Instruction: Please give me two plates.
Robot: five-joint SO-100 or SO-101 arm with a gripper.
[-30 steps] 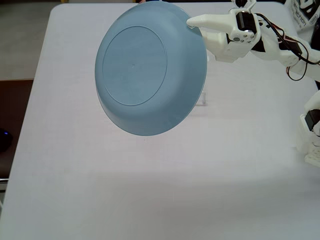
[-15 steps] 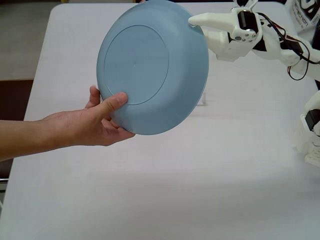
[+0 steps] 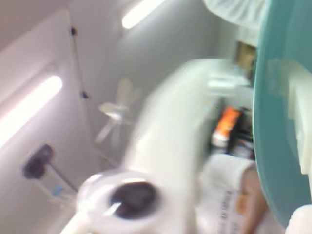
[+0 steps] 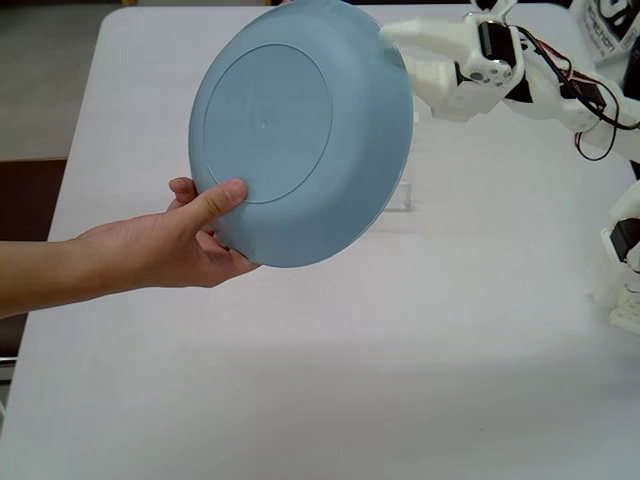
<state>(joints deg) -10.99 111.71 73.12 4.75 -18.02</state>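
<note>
— What did the fixed view show you?

— A person's hand (image 4: 185,250) had come in and pinched the blue plate (image 4: 300,130), thumb on its underside, held tilted above the table (image 4: 330,380). My gripper (image 4: 392,40) was at the far rim; I couldn't tell whether it still gripped.

— And the wrist view?

— Blurred; the plate's edge (image 3: 278,122) filled the right. I judged the handover was under way.

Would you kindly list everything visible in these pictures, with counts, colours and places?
Plate: one, light blue, held tilted above the table, underside toward the fixed camera.
Table: one, white, filling the fixed view.
Small clear stand: one, transparent, on the table behind the plate.
Person's hand: one, from the left, thumb on the plate's lower left edge.
Gripper: one, white, at the plate's upper right rim; jaws partly hidden by the plate.
</note>
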